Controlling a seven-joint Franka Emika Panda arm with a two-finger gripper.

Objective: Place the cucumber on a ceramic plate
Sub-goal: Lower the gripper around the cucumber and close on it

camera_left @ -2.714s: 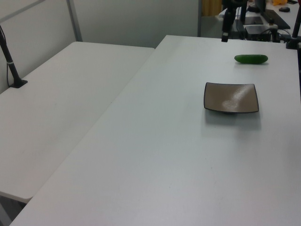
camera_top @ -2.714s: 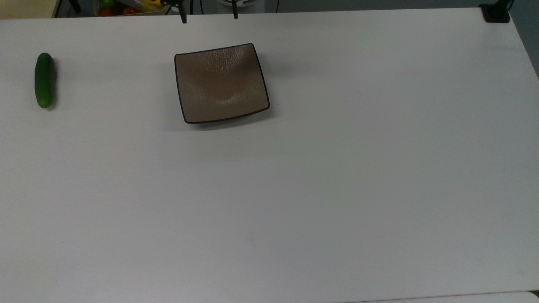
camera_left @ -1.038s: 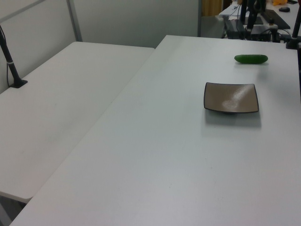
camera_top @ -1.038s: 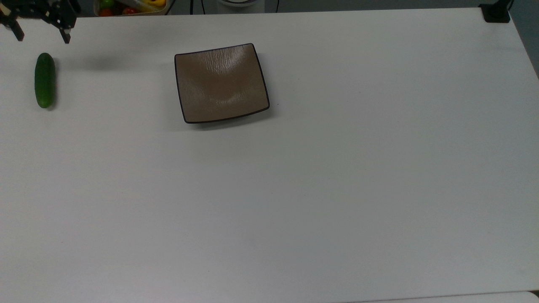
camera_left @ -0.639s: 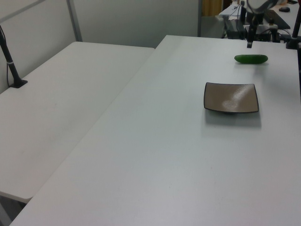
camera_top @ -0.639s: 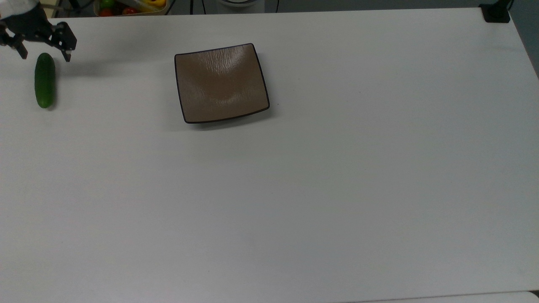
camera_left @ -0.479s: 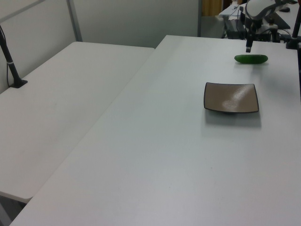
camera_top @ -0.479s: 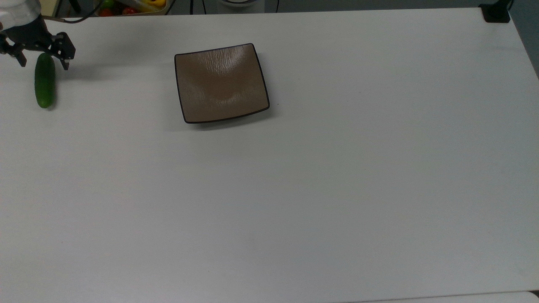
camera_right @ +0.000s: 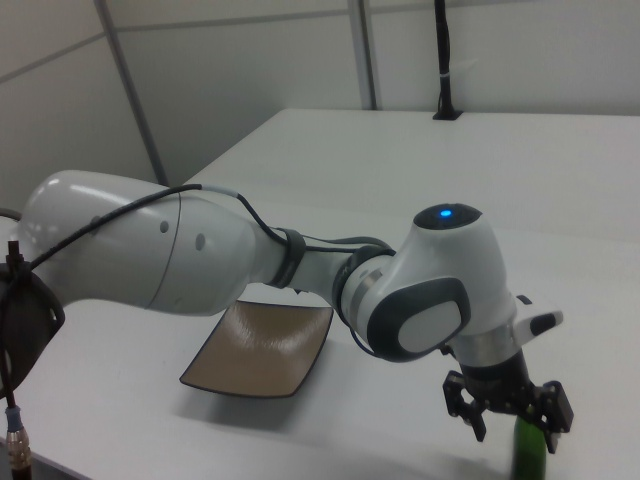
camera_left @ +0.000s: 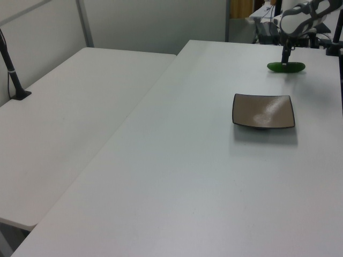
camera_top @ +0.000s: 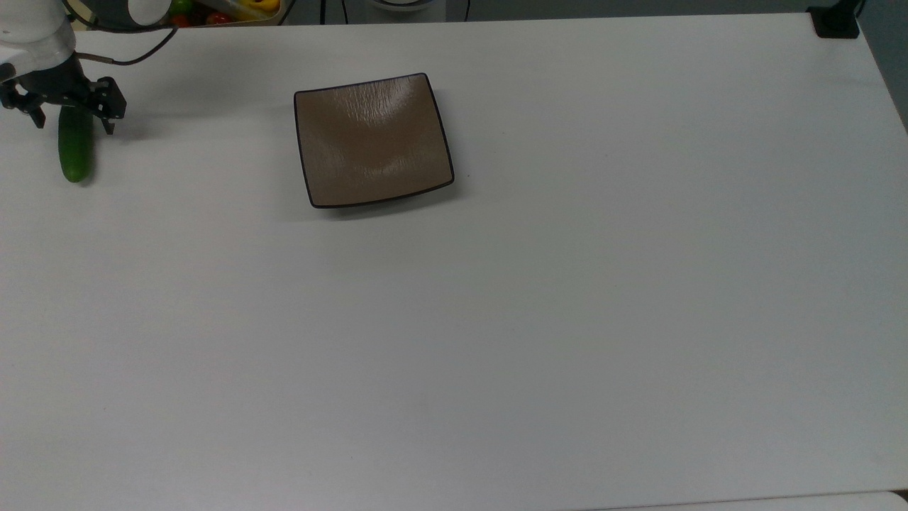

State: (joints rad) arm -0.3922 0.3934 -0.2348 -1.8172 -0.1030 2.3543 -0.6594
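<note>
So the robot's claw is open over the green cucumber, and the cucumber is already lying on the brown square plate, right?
Not quite. The gripper is open over the cucumber, but the cucumber lies on the white table, well apart from the brown square plate, toward the top view's left. The top view shows it.

Dark green cucumber [camera_top: 75, 152] flat on table; brown square plate [camera_top: 372, 140] well apart.
</note>
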